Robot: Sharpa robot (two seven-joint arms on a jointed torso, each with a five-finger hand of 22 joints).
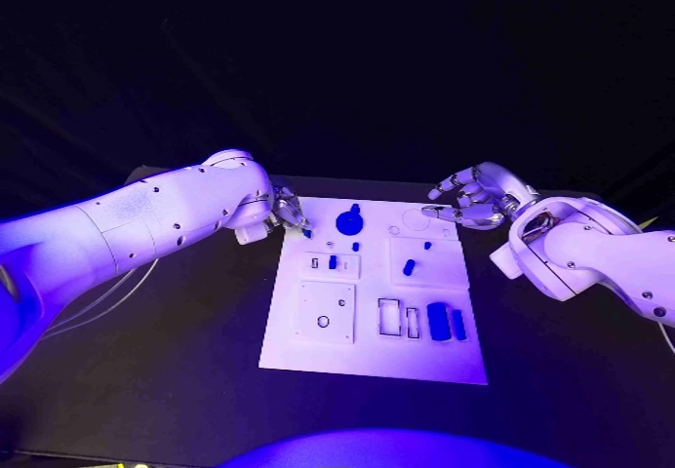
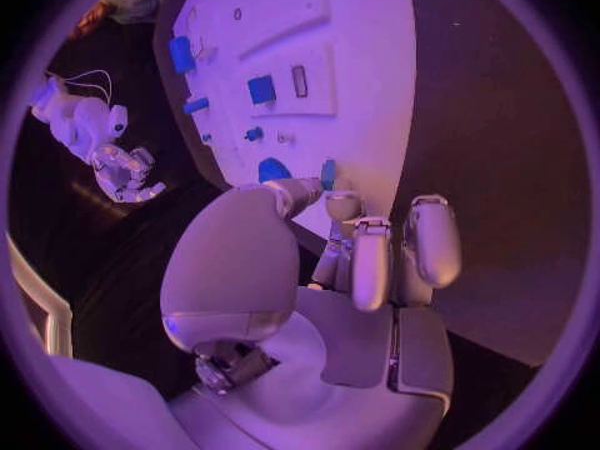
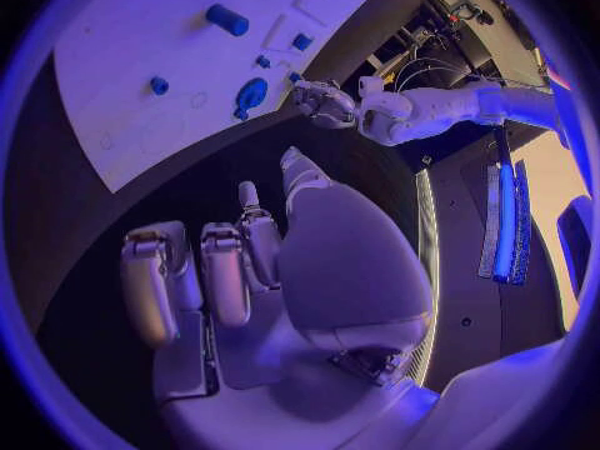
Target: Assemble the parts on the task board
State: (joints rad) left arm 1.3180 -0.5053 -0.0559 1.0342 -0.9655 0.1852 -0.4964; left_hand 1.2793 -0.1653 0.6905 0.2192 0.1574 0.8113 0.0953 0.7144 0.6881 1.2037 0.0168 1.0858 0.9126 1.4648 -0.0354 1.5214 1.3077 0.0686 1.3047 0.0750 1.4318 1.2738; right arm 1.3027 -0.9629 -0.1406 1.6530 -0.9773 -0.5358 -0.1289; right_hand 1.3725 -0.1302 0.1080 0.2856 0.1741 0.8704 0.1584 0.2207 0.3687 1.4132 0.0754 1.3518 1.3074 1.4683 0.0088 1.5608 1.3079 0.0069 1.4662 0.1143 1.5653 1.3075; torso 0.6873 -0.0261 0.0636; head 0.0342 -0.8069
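The white task board (image 1: 369,341) lies in the middle of the black table. My left hand (image 1: 286,212) hovers at its far left corner and pinches a small blue part (image 2: 328,174) between thumb and a finger; the same part (image 1: 307,232) shows just over the board's edge. My right hand (image 1: 473,202) hangs over the far right corner, fingers loosely curled and apart, nothing in them. On the board are a round blue knob piece (image 1: 350,222), a blue peg (image 1: 410,265), a small blue piece (image 1: 334,261) and two blue blocks (image 1: 448,321).
The board carries raised white plates with slots and holes (image 1: 327,312) on its near left. Black table (image 1: 169,370) lies open on both sides of the board. In the right wrist view my left hand (image 3: 328,102) is beyond the board (image 3: 138,70).
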